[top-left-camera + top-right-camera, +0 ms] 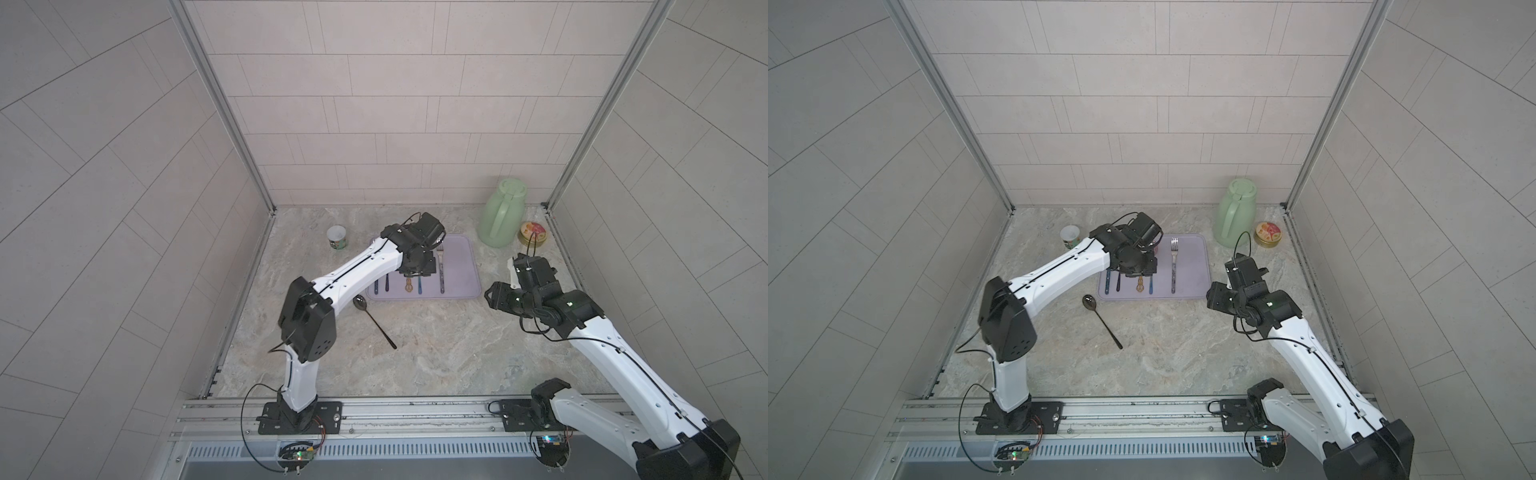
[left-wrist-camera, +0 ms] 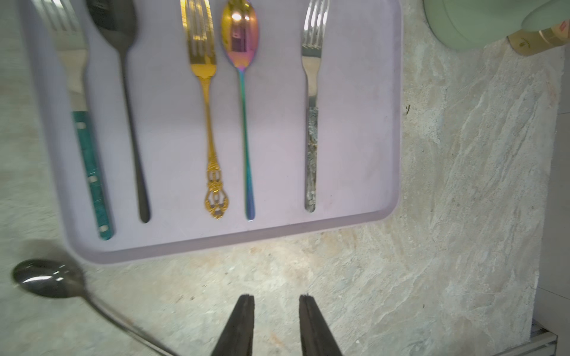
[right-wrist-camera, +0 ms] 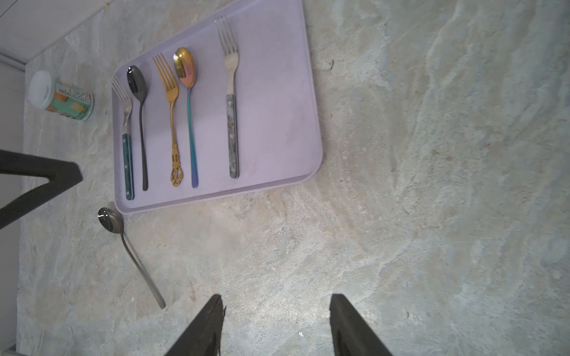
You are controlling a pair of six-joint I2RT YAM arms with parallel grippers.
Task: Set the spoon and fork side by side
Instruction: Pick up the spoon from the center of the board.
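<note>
Table (image 1: 436, 357): marbled top; holds everything below.
Left arm (image 1: 357, 266): stretched forward from its base, forearm passing above the spoon's bowl end, wrist bent down over the tray.
Right arm (image 1: 602, 345): raised off the tray's right side, wrist turned inward, well apart from the cutlery.
Tray (image 1: 463, 266): lilac; two fork-and-spoon pairs fill its left and middle, and its right part is bare.
Fork (image 1: 441, 270): alone to the right of the pairs, handle toward the robot, tines toward the back wall, free room on both sides.
Spoon (image 1: 376, 326): off the tray, flat on the table, bowl just beside the tray's near left corner; long axis slanted, handle running toward the robot and to the right.
Left gripper (image 2: 276, 297): jaws a little apart, nothing between them; hangs above the tray's middle pair.
Right gripper (image 3: 276, 296): jaws partly open, empty.
Deciding relation: from the left gripper the spoon lies nearer the robot and to the left. This arm looks the closer of the two. The handle would probably need turning parallel to the fork.
</note>
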